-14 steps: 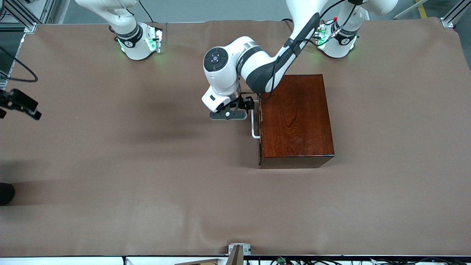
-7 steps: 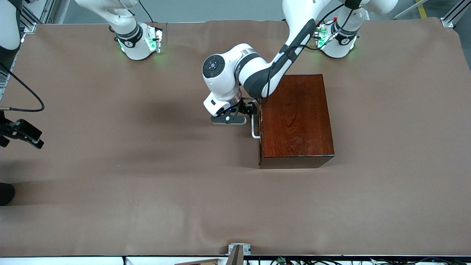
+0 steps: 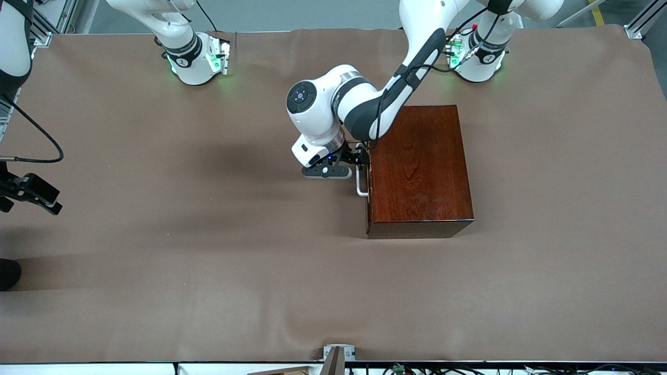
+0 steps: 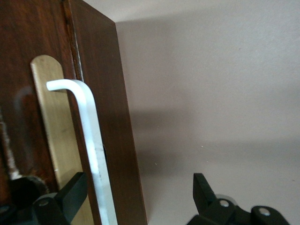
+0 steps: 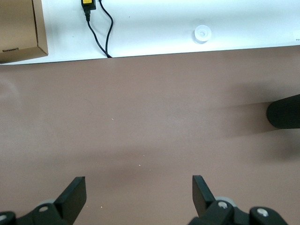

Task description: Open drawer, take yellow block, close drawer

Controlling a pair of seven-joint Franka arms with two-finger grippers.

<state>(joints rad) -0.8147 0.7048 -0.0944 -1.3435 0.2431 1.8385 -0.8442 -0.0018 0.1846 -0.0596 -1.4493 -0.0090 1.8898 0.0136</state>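
Note:
The dark reddish-brown wooden box (image 3: 419,169) stands toward the left arm's end of the table. Its drawer is shut. The white bar handle (image 3: 360,186) faces the right arm's end and also shows in the left wrist view (image 4: 89,136). My left gripper (image 3: 358,160) is open at the handle. In the left wrist view (image 4: 136,197) its fingers (image 4: 70,194) stand on either side of the bar. The yellow block is hidden. My right gripper (image 3: 41,200) waits open and empty over the right arm's end of the table, as its wrist view (image 5: 139,192) shows.
A black rounded object (image 3: 8,273) lies at the table's edge on the right arm's end and shows in the right wrist view (image 5: 286,111). A cardboard box (image 5: 18,28) and black cables (image 5: 101,28) lie off the table. A metal bracket (image 3: 337,354) sits at the front edge.
My left gripper has moved toward the box front until its open fingers straddle the handle. My right gripper has shifted along the table's end toward the front edge.

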